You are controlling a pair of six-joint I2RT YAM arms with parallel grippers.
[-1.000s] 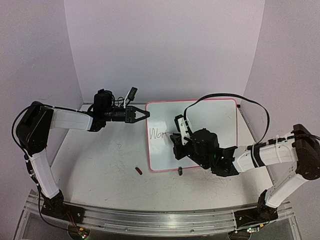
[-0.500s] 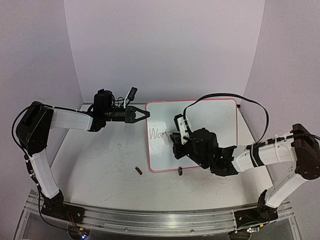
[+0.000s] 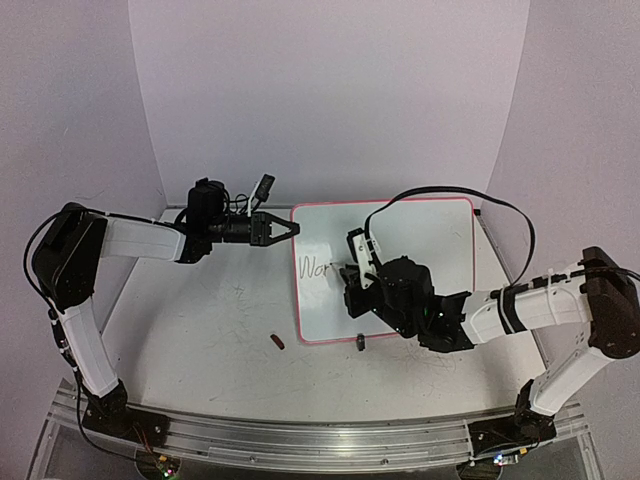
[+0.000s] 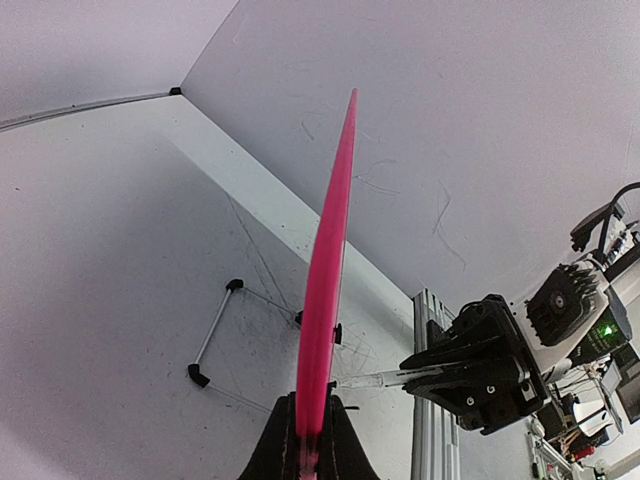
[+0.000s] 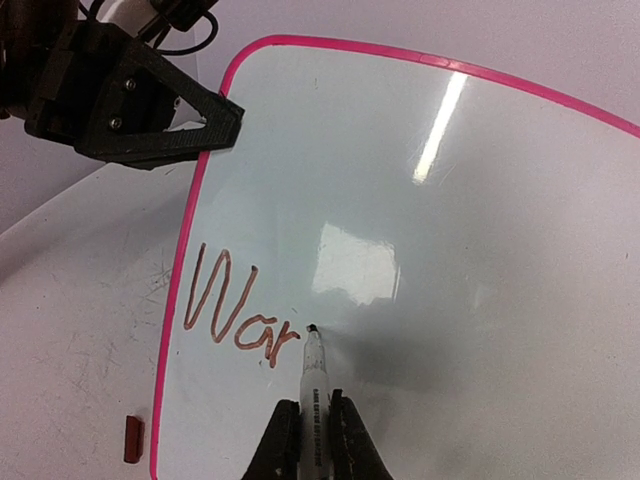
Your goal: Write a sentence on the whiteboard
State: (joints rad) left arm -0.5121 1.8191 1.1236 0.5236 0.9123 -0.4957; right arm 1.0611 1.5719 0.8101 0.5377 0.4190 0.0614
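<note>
The whiteboard (image 3: 420,240), white with a pink frame, lies at the table's middle right and bears the brown letters "War" (image 5: 235,315) near its left edge. My left gripper (image 3: 290,229) is shut on the board's left frame edge (image 4: 325,290), seen edge-on in the left wrist view. My right gripper (image 3: 352,280) is shut on a clear-barrelled marker (image 5: 312,380), whose tip touches the board just right of the "r". The marker also shows in the left wrist view (image 4: 385,378).
A small brown marker cap (image 3: 278,342) lies on the tabletop left of the board's near corner, also showing in the right wrist view (image 5: 132,438). A black clip foot (image 3: 361,344) sits at the board's near edge. White walls enclose the back and sides.
My right gripper and marker have shifted slightly along the board as the "r" was finished. The left arm and the board have not moved.
</note>
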